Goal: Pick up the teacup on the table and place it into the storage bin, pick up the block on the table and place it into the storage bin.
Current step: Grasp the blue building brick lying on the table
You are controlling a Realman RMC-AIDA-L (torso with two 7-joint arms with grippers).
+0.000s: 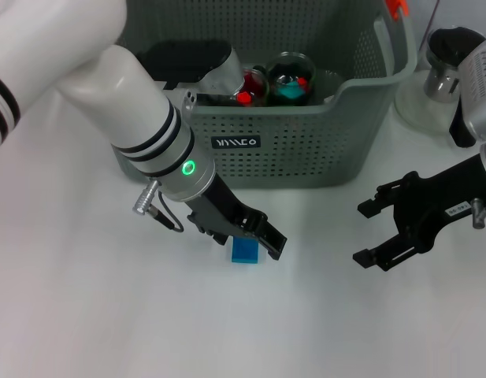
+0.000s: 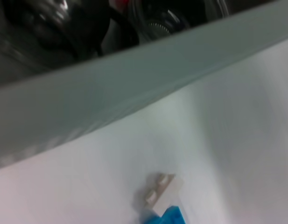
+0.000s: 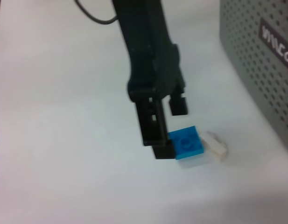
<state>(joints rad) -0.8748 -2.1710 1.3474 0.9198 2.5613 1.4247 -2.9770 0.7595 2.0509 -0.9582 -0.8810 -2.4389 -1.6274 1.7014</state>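
Head view showed the left gripper [image 1: 254,240] low on the white table [image 1: 85,315], its jaws wide open around the blue block [image 1: 244,250], not yet lifted. The holey plastic bin [image 1: 306,150] already held glass cups. The right gripper [image 1: 376,232] waited nearby, wide open and empty.

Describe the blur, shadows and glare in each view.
Head view: even light, and the left tool casts a soft shadow beside the small blue plastic block. Left wrist view: the grey-green perforated plastic storage bin is smeared out of focus. Right wrist view: slightly soft, with the white tabletop washed bright.
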